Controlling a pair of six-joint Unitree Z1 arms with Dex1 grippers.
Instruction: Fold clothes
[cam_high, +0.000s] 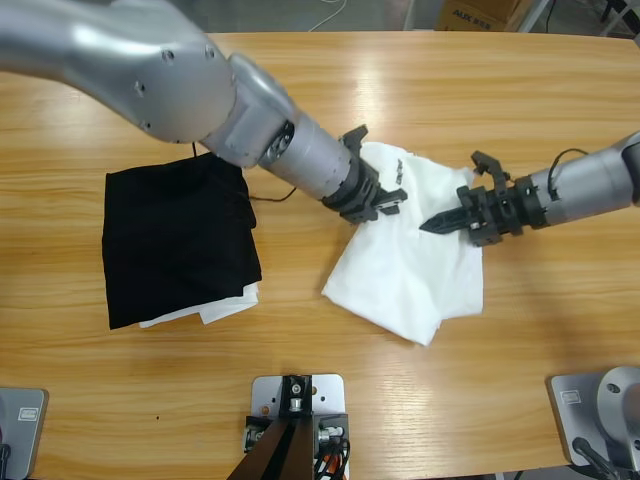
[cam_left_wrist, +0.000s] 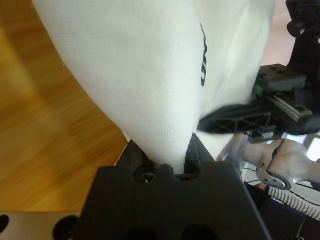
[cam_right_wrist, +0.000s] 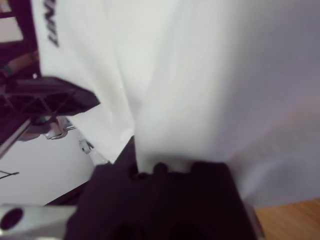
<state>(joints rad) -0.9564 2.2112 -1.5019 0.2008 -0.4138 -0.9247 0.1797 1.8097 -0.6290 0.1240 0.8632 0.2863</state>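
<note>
Shirt (cam_high: 410, 270) sits mid-table (cam_high: 450, 80), right of centre, bunched into a rough part-folded slab, lower half lying flat and upper edge lifted between the two grippers. Left gripper (cam_high: 385, 205) is clamped on a pinch of fabric at the upper-left edge, next to the lettering (cam_left_wrist: 202, 60); its wrist view shows cloth fanning straight out of closed jaws. Right gripper (cam_high: 440, 222) comes in from the right, jaws closed to a point on the upper-right part; its wrist view shows fabric coming out of them too, so I read it as gripping. Handling: light, limp cotton with no stiffness, so it'll sag and drape from any pinch point, and it drags on the wood rather than sliding clean. Not fragile. Best hold is a hem or a doubled edge, both grips on the same edge and apart, so the panel stays taut; a single-layer pinch mid-panel will just tent. Look: plain white, matte, soft creases, small black print. Black garment (cam_high: 175, 240) on a white cloth (cam_high: 215, 308) lies well apart to the left.
</note>
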